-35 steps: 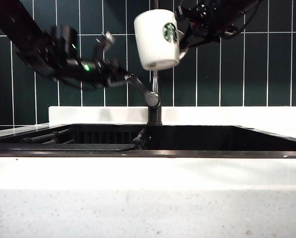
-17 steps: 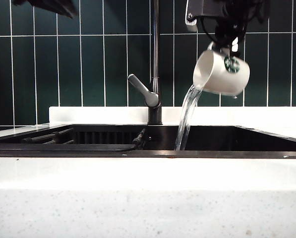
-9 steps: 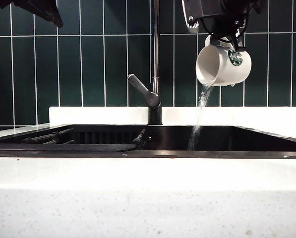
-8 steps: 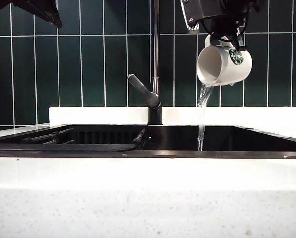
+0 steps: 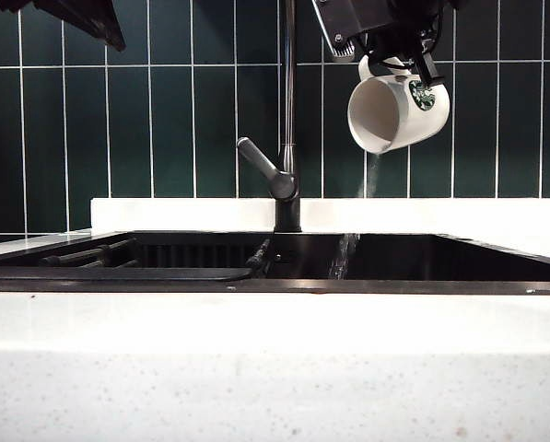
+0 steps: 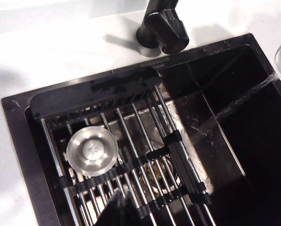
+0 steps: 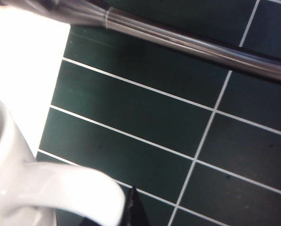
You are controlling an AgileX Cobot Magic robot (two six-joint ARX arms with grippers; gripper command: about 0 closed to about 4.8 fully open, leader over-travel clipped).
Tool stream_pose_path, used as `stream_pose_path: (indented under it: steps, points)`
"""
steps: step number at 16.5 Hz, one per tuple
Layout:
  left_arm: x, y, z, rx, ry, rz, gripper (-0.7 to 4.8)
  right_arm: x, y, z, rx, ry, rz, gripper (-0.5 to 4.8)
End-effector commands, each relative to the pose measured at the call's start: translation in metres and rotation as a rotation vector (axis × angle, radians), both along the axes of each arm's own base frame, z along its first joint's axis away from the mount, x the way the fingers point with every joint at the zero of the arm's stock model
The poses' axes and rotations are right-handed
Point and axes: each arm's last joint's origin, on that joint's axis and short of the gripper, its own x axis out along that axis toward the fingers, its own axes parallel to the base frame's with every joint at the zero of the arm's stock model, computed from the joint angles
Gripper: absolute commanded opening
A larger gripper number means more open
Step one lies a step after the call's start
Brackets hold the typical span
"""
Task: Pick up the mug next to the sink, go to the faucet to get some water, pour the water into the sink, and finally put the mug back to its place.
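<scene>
Nearest the camera lay the white speckled countertop (image 5: 275,368), and behind its front edge the sink (image 5: 440,258) sank as a wide black basin. A roll-up rack of steel rods (image 6: 131,155) spanned the basin's left part, with a round steel strainer lid (image 6: 92,150) resting on it; a dark band (image 6: 95,92) capped the rack's far end.

At the sink's far rim stood the faucet (image 5: 289,110), its grey lever (image 5: 263,168) slanting up to the left. Behind it rose the dark green tiled wall (image 5: 164,129).

Above the basin's right half, near the top edge of the exterior view, the right gripper (image 5: 405,57) clenched the handle of the mug (image 5: 396,112), which was tipped with its mouth facing down and left. Only a thin thread of water (image 5: 370,175) fell from its lip into the sink; half a second earlier the stream had been thicker, and the mug had since drifted slightly left and higher.

The left gripper (image 5: 81,17) hung at the upper left corner, well clear of the faucet, closed on nothing.
</scene>
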Motion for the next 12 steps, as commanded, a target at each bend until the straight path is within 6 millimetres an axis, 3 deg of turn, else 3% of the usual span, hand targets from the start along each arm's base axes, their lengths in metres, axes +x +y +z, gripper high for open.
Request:
stream_pose_path:
  steps: [1,4,7,10,12]
  points:
    - [-0.006,0.001,0.007,0.005,-0.027,0.005,-0.06,-0.004,-0.001,0.016,0.024,-0.086,0.005,0.03]
    - [-0.008,0.001,0.007,0.005,-0.026,0.005,-0.06,-0.003,-0.002,0.016,0.156,-0.061,-0.035,-0.01]
    - [-0.016,0.003,0.015,0.009,-0.056,0.01,-0.06,0.003,-0.021,0.015,0.502,-0.022,-0.184,-0.01]
    - [-0.046,0.01,0.04,0.043,-0.178,0.046,-0.06,0.011,-0.066,0.018,1.036,-0.029,-0.389,-0.01]
    - [-0.061,0.013,0.043,0.043,-0.238,0.063,-0.06,0.011,-0.09,0.02,1.222,-0.028,-0.435,-0.01]
